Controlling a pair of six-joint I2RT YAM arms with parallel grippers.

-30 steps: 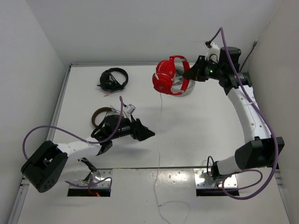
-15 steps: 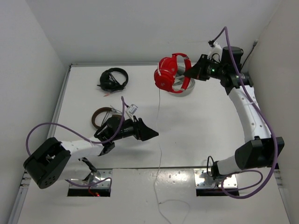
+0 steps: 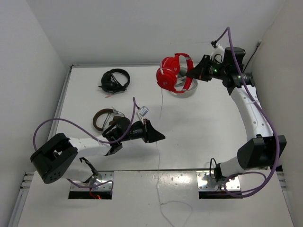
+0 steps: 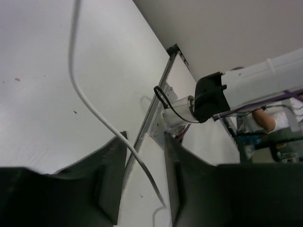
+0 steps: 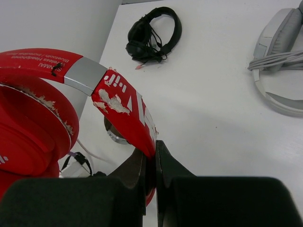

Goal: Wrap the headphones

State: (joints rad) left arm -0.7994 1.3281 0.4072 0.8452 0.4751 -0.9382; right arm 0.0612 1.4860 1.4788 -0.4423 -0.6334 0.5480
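Note:
The red headphones (image 3: 170, 75) hang above the back of the table, held by the headband (image 5: 123, 101). My right gripper (image 3: 191, 74) is shut on that band, its jaws (image 5: 152, 146) pinching the red strip. A thin white cable (image 3: 162, 109) drops from the earcups and runs toward the near edge. My left gripper (image 3: 161, 137) hovers at mid-table on the cable. In the left wrist view the cable (image 4: 80, 90) passes between the jaws of this gripper (image 4: 144, 142), which still stand apart with a gap on both sides.
Black headphones (image 3: 114, 80) lie at the back left. Brown-and-silver headphones (image 3: 100, 118) lie behind my left arm. Grey-white headphones (image 5: 279, 52) rest below the red pair. A seam (image 3: 180, 170) crosses the table near the arm bases. White walls enclose the sides and back.
My left gripper has slid right until the cable lies between its jaws, and the jaws have narrowed. The right gripper held the red headphones still.

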